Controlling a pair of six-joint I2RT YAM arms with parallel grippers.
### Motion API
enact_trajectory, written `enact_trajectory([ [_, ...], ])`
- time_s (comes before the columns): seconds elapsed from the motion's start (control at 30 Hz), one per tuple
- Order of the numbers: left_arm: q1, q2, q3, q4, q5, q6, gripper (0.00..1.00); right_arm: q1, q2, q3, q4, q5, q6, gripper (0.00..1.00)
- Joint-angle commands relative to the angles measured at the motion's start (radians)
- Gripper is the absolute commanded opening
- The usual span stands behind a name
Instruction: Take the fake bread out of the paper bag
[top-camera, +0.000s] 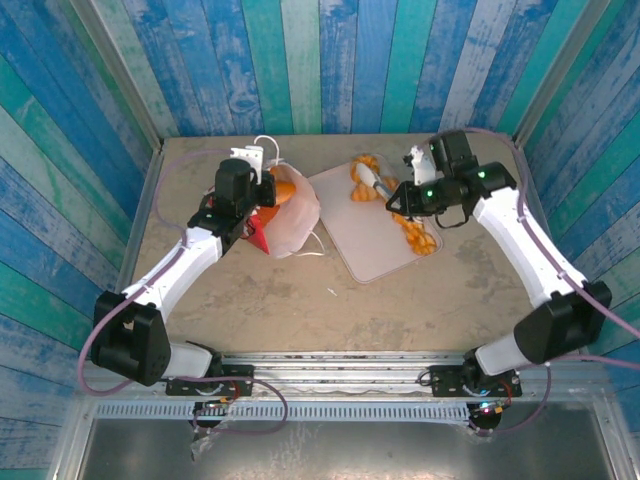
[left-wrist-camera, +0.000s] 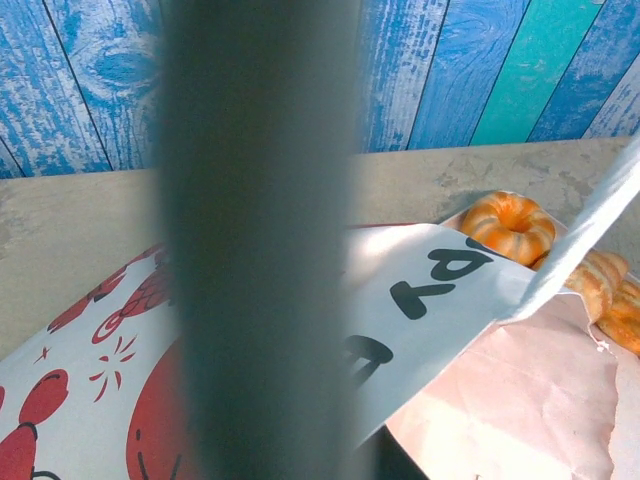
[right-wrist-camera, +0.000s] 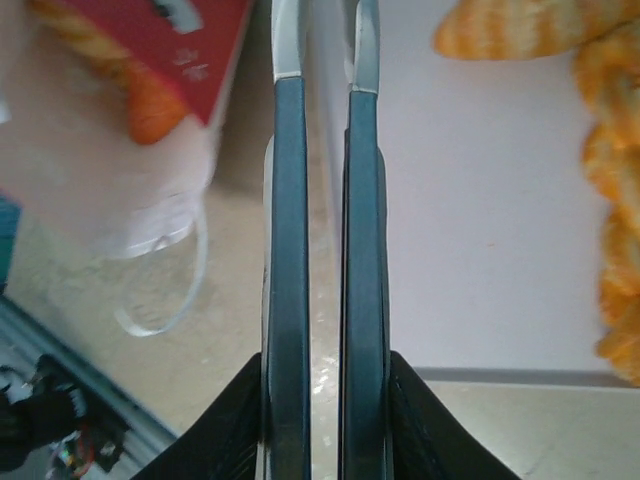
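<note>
The small white paper bag with a red lower band and white cord handles (top-camera: 295, 225) lies on its side on the beige table (top-camera: 300, 300), just left of the flat pale-pink rectangular tray (top-camera: 360, 240); the left gripper (top-camera: 262, 190) is closed on the bag's white wall at the mouth, its fingers a grey blur in the left wrist view; one glossy orange toy pastry (top-camera: 284, 190) sits in the bag's opening. On the lifted white flap stand bold black capitals, an A among them, but the word is partly hidden and cannot be read; red rounded shapes dot the band.

The right gripper (right-wrist-camera: 324, 40) hangs over the tray, its dark fingers almost together with a thin slit between and nothing in it; a golden twisted roll (top-camera: 364, 182) and a striped orange pastry (top-camera: 417, 235) lie on the tray.
</note>
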Motion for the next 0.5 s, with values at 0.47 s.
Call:
enact_trajectory([
  [0.47,-0.001,-0.063,0.009,0.002,0.055,0.024,0.08,0.290,-0.100,-0.285,0.480,-0.115,0.415,0.34],
])
